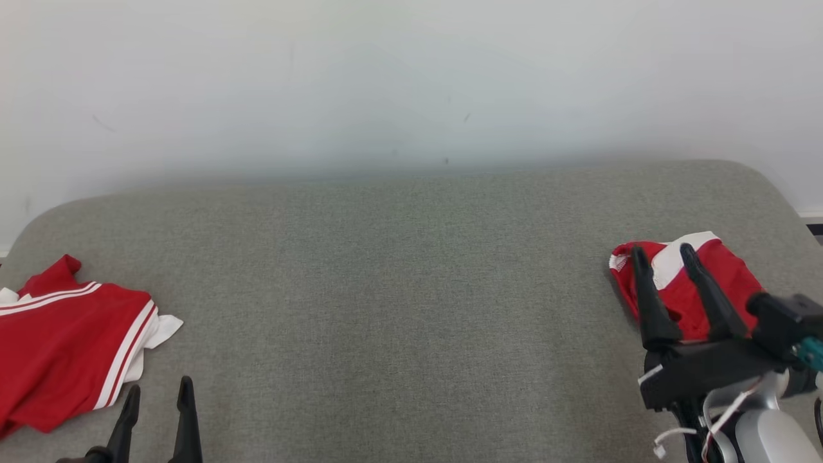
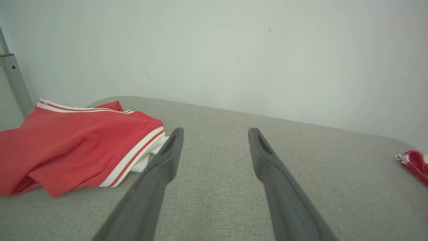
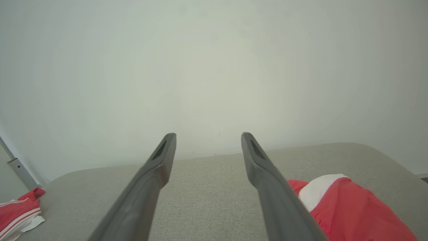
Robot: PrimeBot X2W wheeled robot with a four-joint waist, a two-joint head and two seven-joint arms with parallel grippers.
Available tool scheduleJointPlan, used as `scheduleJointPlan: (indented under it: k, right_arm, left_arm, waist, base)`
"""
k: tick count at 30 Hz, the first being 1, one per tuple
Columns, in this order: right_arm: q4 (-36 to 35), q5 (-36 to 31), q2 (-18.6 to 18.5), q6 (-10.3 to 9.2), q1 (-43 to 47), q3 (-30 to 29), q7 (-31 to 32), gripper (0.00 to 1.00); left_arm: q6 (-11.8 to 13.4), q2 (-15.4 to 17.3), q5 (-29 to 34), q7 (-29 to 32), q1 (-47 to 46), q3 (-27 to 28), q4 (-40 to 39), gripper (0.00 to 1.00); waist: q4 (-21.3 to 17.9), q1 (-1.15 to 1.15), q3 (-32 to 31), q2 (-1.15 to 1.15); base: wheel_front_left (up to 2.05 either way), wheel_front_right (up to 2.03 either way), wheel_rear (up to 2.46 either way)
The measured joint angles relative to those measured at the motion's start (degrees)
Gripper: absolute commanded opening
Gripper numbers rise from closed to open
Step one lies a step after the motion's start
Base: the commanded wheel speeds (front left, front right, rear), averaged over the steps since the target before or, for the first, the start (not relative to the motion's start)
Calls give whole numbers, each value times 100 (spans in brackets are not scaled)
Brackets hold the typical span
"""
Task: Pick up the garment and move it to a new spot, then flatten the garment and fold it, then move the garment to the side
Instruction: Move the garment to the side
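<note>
– Garment point(image 1: 64, 341), the loose striped one, lies crumpled at the lower left of the head view on the grey padded table point(image 1: 411, 289). Which arm would you send?
– The left gripper point(image 1: 159, 386). It sits at the bottom edge, just right of the striped hem, jaws spread wide and holding nothing. The garment lies up and left of its fingertips, near but apart.
– And the right gripper point(image 1: 662, 251)?
– Released and empty too, at the right of the frame, well apart from the striped one. Its fingers stand before a compact red bundle point(image 1: 739, 273) with a white patch. I judge that bundle is folded and set aside, so the loose one is the one to pick up.
– Long axis?
– The hem slants from upper right down to lower left. The frame's left edge cuts the cloth, so I can't tell its full length.
– What do the wrist views add?
– The left wrist view shows the garment point(image 2: 83, 147) left of the left gripper point(image 2: 215, 131), its hem almost at one fingertip, with a white underlayer poking out. The red bundle point(image 2: 416, 164) is a sliver at far right. The right wrist view shows the red bundle point(image 3: 354, 214) at lower right, outside the right gripper point(image 3: 208, 135), with bare table between the fingers
</note>
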Motion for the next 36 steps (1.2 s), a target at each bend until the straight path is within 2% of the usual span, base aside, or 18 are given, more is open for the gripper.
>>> scheduleJointPlan:
  k: [4,12,21,36]
  right_arm:
    - [-25,-10,63,-77,264,-147,-330,100]
    - [23,-274,-70,-73,551,-207,-755,100]
    - [250,-444,-70,-73,714,-24,-823,100]
    - [381,-493,-80,-129,887,-56,-855,100]
  left_arm:
    - [15,-1,108,0,24,98,-126,100]
    - [22,-7,204,0,85,127,-267,100]
    - [65,9,398,79,117,99,-312,100]
    - [66,-4,503,291,261,126,-466,100]
  waist:
    - [-59,0,-15,0]
    - [-96,0,-14,0]
    - [-59,0,-45,0]
    - [-110,0,-36,1]
  base:
    - [0,0,0]
    - [0,0,0]
    - [0,0,0]
    - [0,0,0]
